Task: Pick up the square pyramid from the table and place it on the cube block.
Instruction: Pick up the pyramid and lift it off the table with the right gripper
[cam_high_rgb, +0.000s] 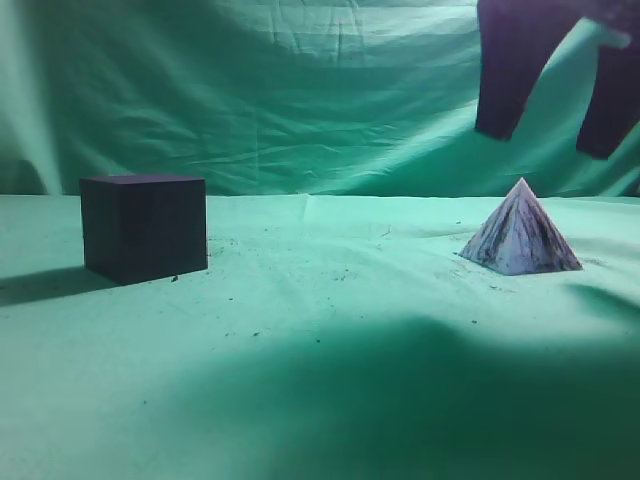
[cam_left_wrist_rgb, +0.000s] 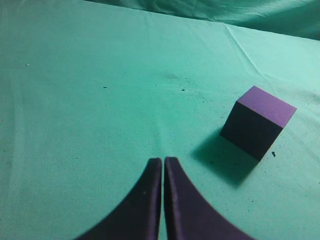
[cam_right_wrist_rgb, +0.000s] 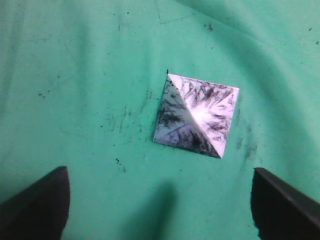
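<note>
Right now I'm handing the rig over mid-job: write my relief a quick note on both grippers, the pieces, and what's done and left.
Right gripper: open, empty, hanging above the whitish-lavender, dark-streaked square pyramid.
Left gripper: shut, empty, fingers together over bare green cloth table, apart from the cube.
Matte dark purple-black cube block: on the table at exterior left, top bare. Pyramid sits upright at right, well apart.
Done: nothing grasped.
Left: lower, grip pyramid, carry it over, set it on the cube.
</note>
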